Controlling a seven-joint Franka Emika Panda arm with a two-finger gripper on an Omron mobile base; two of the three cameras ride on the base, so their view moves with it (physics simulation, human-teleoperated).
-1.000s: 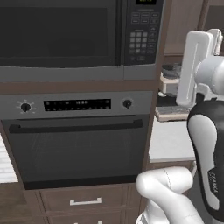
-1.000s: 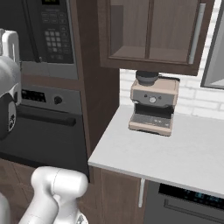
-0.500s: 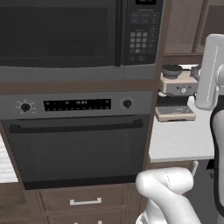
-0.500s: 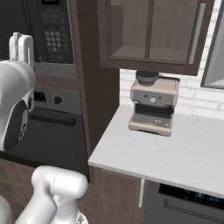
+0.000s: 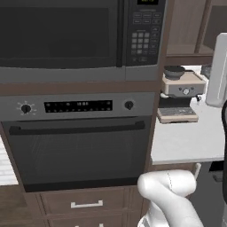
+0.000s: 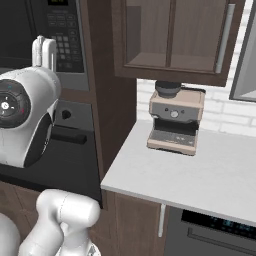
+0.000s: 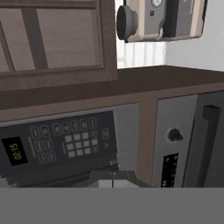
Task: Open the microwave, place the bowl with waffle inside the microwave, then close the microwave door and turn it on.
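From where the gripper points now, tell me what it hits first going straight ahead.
Probably the microwave's keypad or the dark wood trim just beside it; the hand view centres about there. Depth is unclear, so which comes first is a guess.

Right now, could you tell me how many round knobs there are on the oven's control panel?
2: a left knob at the far left of the oven panel and a right knob at its far right, with the dark display strip between them. None appears hidden.
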